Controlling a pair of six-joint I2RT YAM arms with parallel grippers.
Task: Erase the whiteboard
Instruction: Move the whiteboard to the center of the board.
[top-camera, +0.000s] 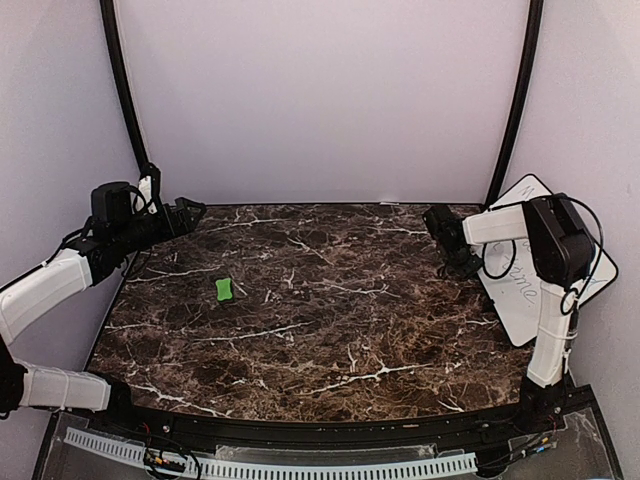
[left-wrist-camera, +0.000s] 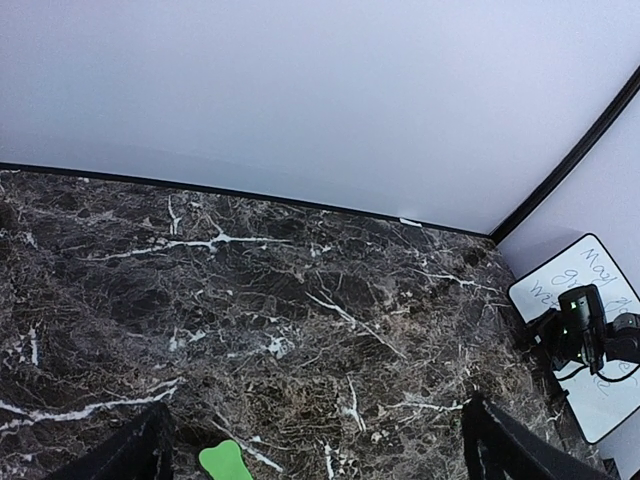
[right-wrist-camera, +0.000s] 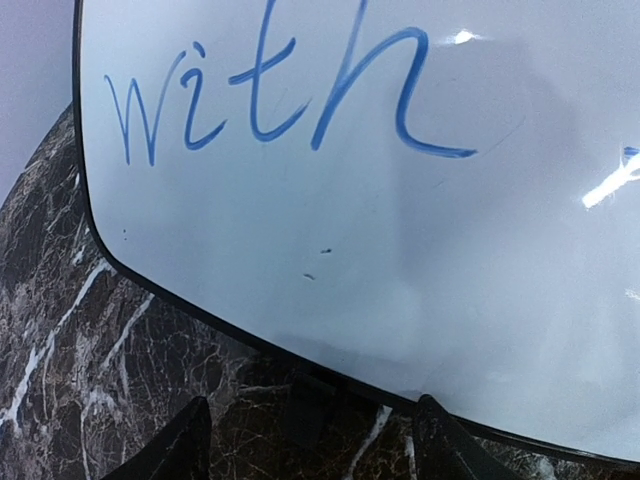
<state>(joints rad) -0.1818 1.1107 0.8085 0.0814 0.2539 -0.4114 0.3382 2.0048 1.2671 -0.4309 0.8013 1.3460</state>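
The whiteboard (top-camera: 520, 300) leans at the table's right edge, white with a thin black frame and blue handwriting. It fills the right wrist view (right-wrist-camera: 400, 250), where the word "with" shows. My right gripper (top-camera: 462, 268) sits low at the board's left rim. Its fingers (right-wrist-camera: 185, 445) stand apart, and the frame and a small black foot (right-wrist-camera: 312, 405) lie just ahead of the gap (right-wrist-camera: 315, 445). My left gripper (top-camera: 195, 212) hovers at the back left, wide open and holding nothing (left-wrist-camera: 320, 450). A green eraser (top-camera: 224, 289) lies on the marble below it (left-wrist-camera: 224, 462).
Everything rests on a dark marble table (top-camera: 330, 340). Pale walls close in behind and on both sides, with black poles (top-camera: 515, 100) in the back corners. The right arm's elbow (top-camera: 560, 240) overhangs the board.
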